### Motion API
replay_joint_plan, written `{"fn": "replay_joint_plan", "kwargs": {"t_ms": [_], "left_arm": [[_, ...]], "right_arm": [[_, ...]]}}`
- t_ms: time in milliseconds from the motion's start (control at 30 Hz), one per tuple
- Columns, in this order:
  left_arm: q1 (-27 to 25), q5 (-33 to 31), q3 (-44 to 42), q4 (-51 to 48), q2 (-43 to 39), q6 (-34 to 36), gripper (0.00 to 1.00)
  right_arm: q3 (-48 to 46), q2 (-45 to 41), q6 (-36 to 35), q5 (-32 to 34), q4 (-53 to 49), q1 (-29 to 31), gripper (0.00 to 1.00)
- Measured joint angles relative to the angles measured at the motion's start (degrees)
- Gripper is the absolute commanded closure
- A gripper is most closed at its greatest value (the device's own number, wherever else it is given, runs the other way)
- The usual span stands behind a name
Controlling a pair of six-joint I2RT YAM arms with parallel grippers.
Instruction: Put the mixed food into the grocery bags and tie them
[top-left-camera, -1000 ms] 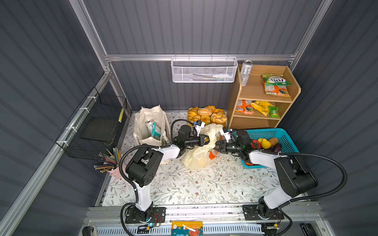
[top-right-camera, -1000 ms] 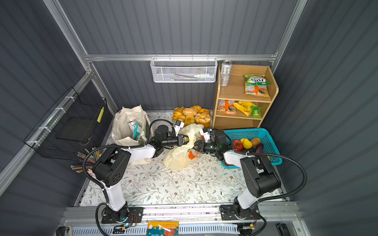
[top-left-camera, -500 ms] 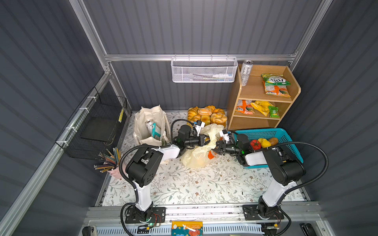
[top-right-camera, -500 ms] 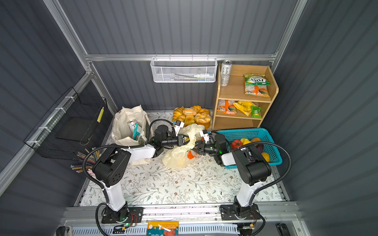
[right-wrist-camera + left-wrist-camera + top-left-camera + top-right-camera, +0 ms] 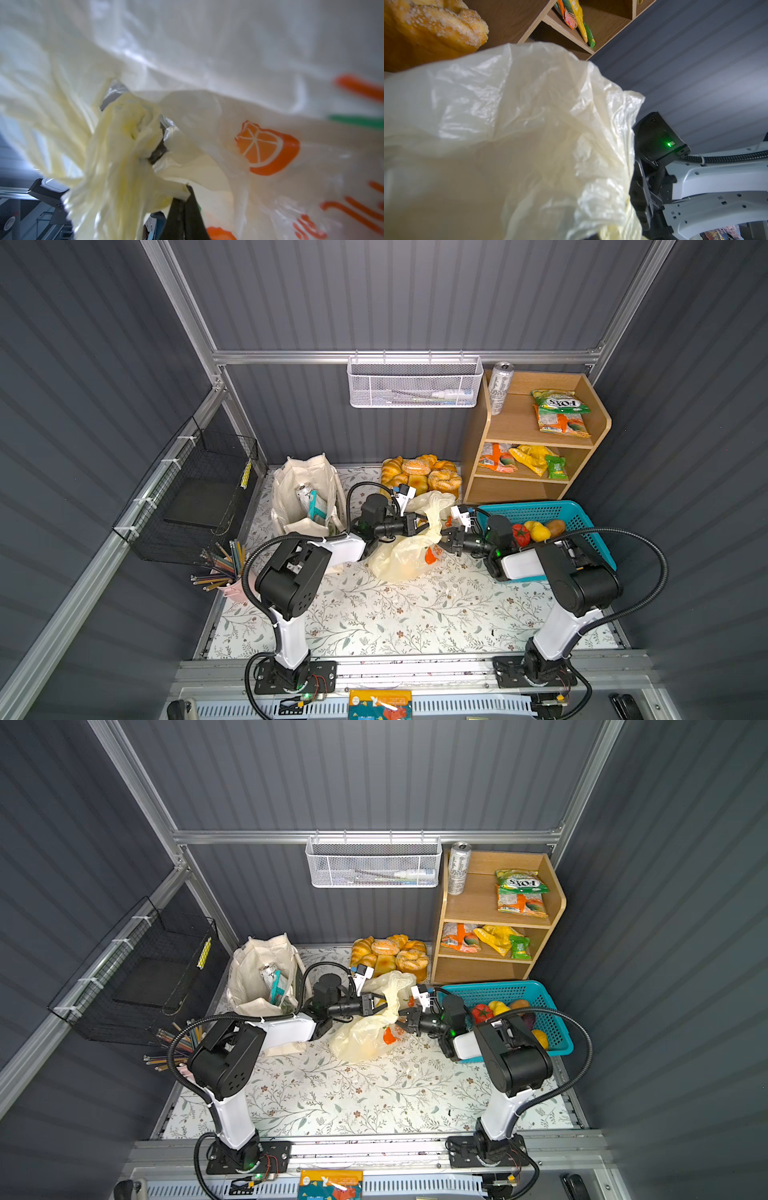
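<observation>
Close to the lens, the right tool (image 5: 187,196) pinches a twisted strand of the plastic bag (image 5: 124,149) beside its orange-slice print (image 5: 268,147).

Stereo overhead; wrist cameras seemingly hug bag (image 5: 508,124).

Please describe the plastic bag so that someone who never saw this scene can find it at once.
On the flowered table mat, look just in front of the pile of bread: there a crumpled plastic bag sits. Unlike the cream canvas tote nearby, it is thin, translucent pale yellow, with orange prints.
</observation>
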Motion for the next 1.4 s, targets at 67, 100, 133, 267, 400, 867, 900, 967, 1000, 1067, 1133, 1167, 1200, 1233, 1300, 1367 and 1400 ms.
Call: {"fn": "replay_joint_plan", "kwargs": {"t_ms": [67,100,133,267,400,867,900,967,1000,1067,1133,1167,1200,1233,1300,1367,1400], "left_arm": [[0.68,0.02,0.0,-0.09,-0.24,-0.28,1.0],[1.2,0.04,0.0,-0.24,-0.55,-0.35,1.0],[1.68,0.11,0.0,-0.5,-0.96,-0.35,1.0],[3.87,0.46,-0.02,-2.29,-4.11,-0.24,1.0],[5.31,1.4,-0.09,-3.56,-6.84,0.31,1.0],[6.69,9.99,-2.19,10.4,-2.49,-10.12,1.0],[6.54,10.64,-2.19,15.17,-0.74,-13.53,1.0],[6.45,11.45,-2.05,24.87,2.73,-20.35,1.0],[6.49,11.65,-1.84,28.79,4.35,-23.63,1.0],[6.69,11.8,-1.73,33.81,6.43,-28.44,1.0],[7.06,11.52,-1.73,35.56,6.78,-31.04,1.0],[7.23,11.41,-1.73,35.41,6.54,-31.23,1.0],[7.41,11.37,-1.73,33.86,5.88,-30.8,1.0],[7.48,11.32,-1.68,31.15,4.94,-29.7,1.0],[7.54,11.04,-0.42,19.65,1.75,-23.61,1.0],[7.45,9.53,3.45,4.74,-1.62,-14.73,1.0],[7.45,7.76,6.36,-3.93,-3.37,-9.14,1.0]], "right_arm": [[-1.25,-2.69,-1.79,0.96,-3.37,-1.27,1.0],[-1.66,-4.35,-3.34,1.77,-5.88,-1.86,1.0],[-1.88,-5.68,-4.46,2.4,-8.13,-2.27,1.0],[-2.16,-11.56,-10.49,5.53,-18.23,-3.37,1.0],[-2.19,-14.6,-14.8,8.26,-25.07,-4.87,1.0],[-0.76,-18.32,-19.43,14.6,-36.83,-6.38,1.0],[-0.2,-18.23,-19.69,14.99,-37.97,-6.27,1.0],[0.7,-18.23,-20.24,16.0,-39.71,-6.16,1.0],[1.09,-18.23,-20.48,16.63,-40.5,-6.16,1.0],[1.31,-18.29,-20.65,17.81,-41.55,-6.16,1.0],[1.33,-18.67,-20.63,18.69,-42.21,-6.16,1.0],[1.33,-19.04,-20.61,19.26,-42.66,-6.19,1.0],[1.33,-19.41,-20.61,19.76,-42.82,-6.25,1.0],[1.33,-19.63,-20.59,20.17,-42.86,-6.32,1.0],[1.33,-19.85,-20.44,20.85,-42.91,-6.51,1.0],[1.33,-19.82,-20.35,21.0,-42.8,-6.56,1.0],[1.33,-19.82,-20.26,21.05,-42.71,-6.56,1.0]]}}
